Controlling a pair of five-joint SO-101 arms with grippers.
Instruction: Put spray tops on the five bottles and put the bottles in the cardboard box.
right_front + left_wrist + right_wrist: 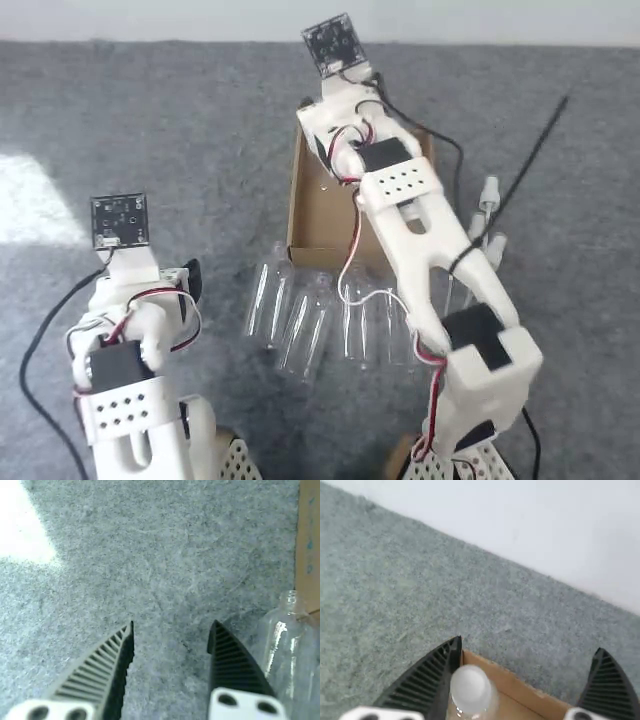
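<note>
The right arm hides much of the cardboard box and part of the row of clear bottles lying just in front of it, so their count is unclear. The white spray tops beside the box are half covered too. The right gripper hangs over the box's rim, ribbed black jaws spread wide. A round white top on a clear neck sits just beside one finger, cut off below. The left gripper, also agape, is over grey felt, with an open-necked bottle near it, by the box.
</note>
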